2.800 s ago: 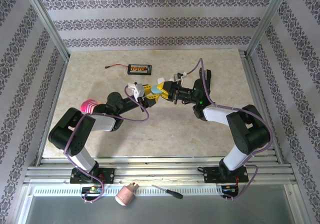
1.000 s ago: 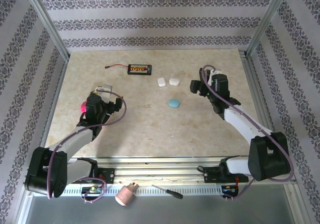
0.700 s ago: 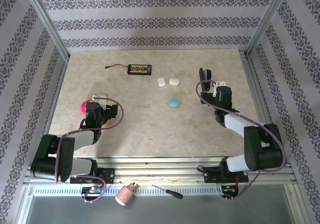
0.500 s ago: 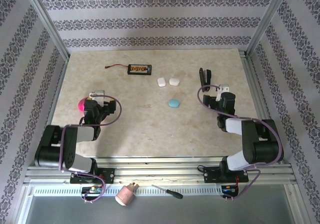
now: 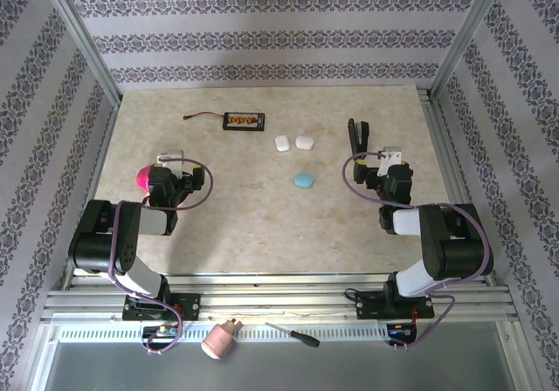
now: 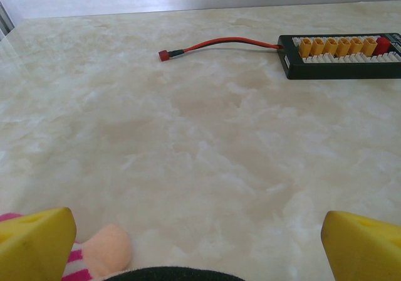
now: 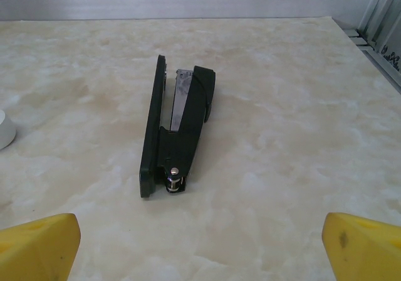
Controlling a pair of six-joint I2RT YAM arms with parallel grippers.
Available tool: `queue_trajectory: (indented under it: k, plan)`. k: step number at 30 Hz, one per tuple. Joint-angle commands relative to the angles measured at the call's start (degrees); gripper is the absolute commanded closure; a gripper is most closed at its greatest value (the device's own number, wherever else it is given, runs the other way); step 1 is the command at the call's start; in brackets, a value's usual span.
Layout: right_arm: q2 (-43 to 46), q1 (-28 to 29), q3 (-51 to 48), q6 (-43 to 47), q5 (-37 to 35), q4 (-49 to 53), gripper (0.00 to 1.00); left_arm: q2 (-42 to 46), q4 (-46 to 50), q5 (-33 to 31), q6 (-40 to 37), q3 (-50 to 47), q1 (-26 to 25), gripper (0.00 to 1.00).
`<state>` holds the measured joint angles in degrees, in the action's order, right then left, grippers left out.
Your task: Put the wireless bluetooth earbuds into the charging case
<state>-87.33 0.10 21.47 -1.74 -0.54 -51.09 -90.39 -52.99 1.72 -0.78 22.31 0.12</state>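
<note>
Blue case sits mid-table, a rounded pebble that looks shut, and everything else is placed from it. Just beyond it, two white cases lie side by side, close together; the edge of one shows at the left of the right wrist view. The earbuds are too small to pick out from above, and I can't tell whether any sit inside the cases. Off to the right of the blue case is the right gripper, yellow fingers spread wide with nothing between them. Straight ahead of it lies a black stapler, lengthwise, hinge end nearest the fingers, right of the blue case and a touch farther out. Well left of the blue case is the left gripper, also wide open and empty, with a pink-and-white striped soft toy just beside its left finger; touching or not, I can't say. Beyond the blue case and to its left lies a black board with a red lead. Nearer than the blue case, past the arm bases, a screwdriver rests on the rail.
</note>
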Motion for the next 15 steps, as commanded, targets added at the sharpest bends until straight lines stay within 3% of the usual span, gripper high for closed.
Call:
queue_trajectory:
  k: [1,15]
  plan:
    - [0.1,-0.4,0.0,-1.1,1.0,-2.6,0.02,-0.8,-0.9,1.6,0.7,0.0,0.7,0.01]
    - [0.0,-0.4,0.1,-0.9,0.9,-2.5,0.02,-0.8,-0.2,1.8,0.5,0.4,0.6,0.01]
